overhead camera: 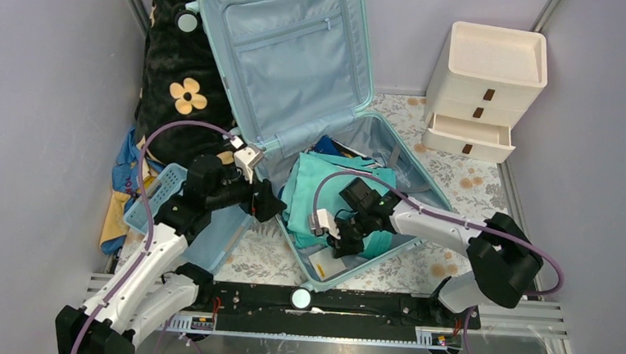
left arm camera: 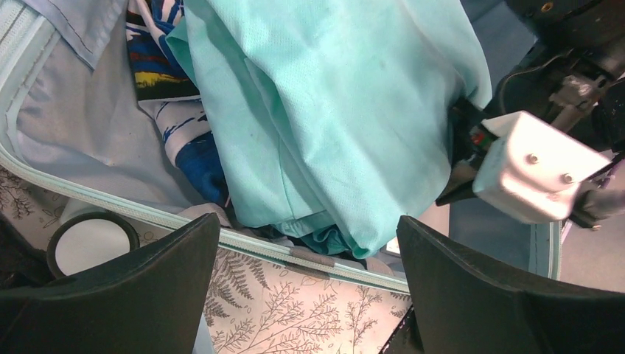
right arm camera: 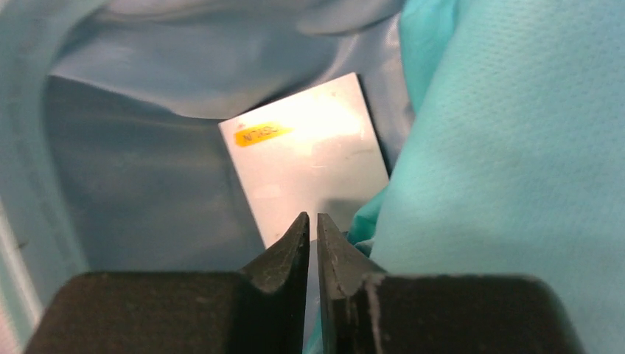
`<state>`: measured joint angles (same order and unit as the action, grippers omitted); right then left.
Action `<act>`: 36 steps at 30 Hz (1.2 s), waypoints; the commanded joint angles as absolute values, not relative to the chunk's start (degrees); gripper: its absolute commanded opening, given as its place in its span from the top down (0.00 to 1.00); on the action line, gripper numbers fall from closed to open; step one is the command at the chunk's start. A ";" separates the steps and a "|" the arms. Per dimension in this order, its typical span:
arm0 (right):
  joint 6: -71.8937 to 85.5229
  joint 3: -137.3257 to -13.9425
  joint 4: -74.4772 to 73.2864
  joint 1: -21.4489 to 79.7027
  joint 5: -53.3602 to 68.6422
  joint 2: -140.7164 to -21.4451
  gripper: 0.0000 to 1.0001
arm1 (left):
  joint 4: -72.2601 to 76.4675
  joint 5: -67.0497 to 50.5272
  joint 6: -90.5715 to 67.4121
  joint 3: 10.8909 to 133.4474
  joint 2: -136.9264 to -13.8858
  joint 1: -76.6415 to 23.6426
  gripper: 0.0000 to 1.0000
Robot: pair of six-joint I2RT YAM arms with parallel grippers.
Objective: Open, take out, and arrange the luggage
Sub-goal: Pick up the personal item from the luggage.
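Luggage (overhead camera: 287, 69) worry first: right claw (right arm camera: 313, 221) is pinched almost shut at the edge of a white card (right arm camera: 309, 162). Can't tell if it's got it, so it could slip out or drag the teal cloth (right arm camera: 516, 184). Left claw (left arm camera: 308, 225) gapes wide, empty. It lies open on the tabletop (overhead camera: 457, 178), pale aqua, lid propped up, grey-blue lining.

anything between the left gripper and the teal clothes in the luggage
Only the low rim of the luggage crosses between the open left gripper and the teal clothes. The right gripper is at the pile's other side.
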<state>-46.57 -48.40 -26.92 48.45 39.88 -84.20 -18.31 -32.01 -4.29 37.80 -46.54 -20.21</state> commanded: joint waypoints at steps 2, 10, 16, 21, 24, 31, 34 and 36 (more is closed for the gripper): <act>-43.16 -49.02 -21.92 50.46 30.99 -88.92 0.89 | -15.49 -32.74 -4.51 36.98 -45.14 -20.27 0.02; -41.09 -47.20 -17.72 50.07 13.04 -83.91 0.96 | -17.04 -31.87 -3.27 36.66 -44.12 -20.28 0.02; -38.19 -47.49 -15.40 48.40 7.11 -81.84 0.97 | -16.67 -32.49 -2.08 36.65 -45.53 -20.30 0.02; -33.18 -50.80 -16.48 45.46 9.42 -84.78 0.96 | -16.35 -32.57 -2.16 36.68 -45.81 -20.26 0.02; -35.14 -52.33 -22.09 44.96 23.29 -83.06 0.86 | -16.26 -32.76 -2.53 36.52 -45.34 -20.26 0.02; -33.21 -52.30 -28.60 45.08 38.39 -83.61 0.66 | -15.94 -33.03 -3.80 35.12 -43.90 -20.30 0.02; -30.24 -50.46 -26.01 45.41 37.34 -84.63 0.67 | -15.14 -33.25 -4.64 34.17 -43.15 -20.30 0.02; -29.13 -50.17 -25.68 45.86 36.77 -86.14 0.67 | -15.13 -33.35 -5.02 34.16 -42.79 -20.29 0.02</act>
